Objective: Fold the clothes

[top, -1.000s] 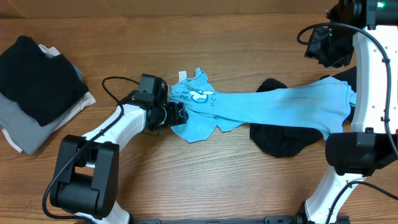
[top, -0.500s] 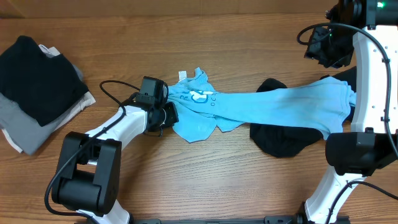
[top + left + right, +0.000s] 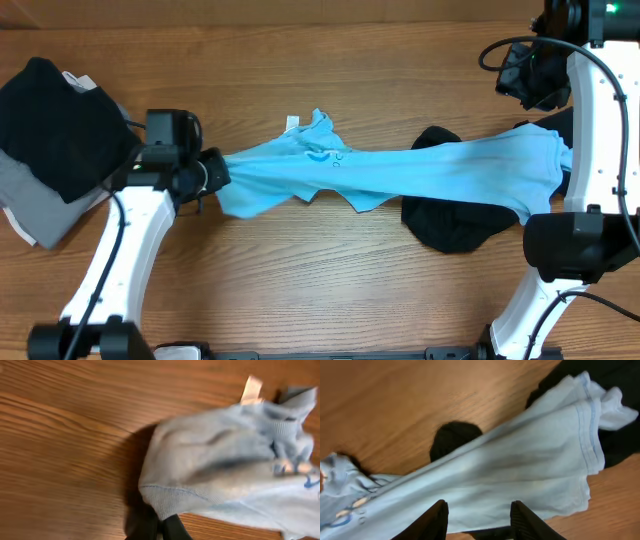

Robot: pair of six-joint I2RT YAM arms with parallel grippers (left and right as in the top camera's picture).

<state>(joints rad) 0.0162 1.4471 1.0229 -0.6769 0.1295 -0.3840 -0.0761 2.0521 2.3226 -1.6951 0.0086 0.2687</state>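
Evidently the left tool was clamped shut on an edge of the light blue T-shirt, which lay stretched across the middle of the surface toward its right edge, overlapping a black garment. The right tool stood with its jaws apart over the shirt; whether it held fabric could not be told.

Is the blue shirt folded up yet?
Not folded: the blue shirt lies stretched in a long, bunched strip across the table.
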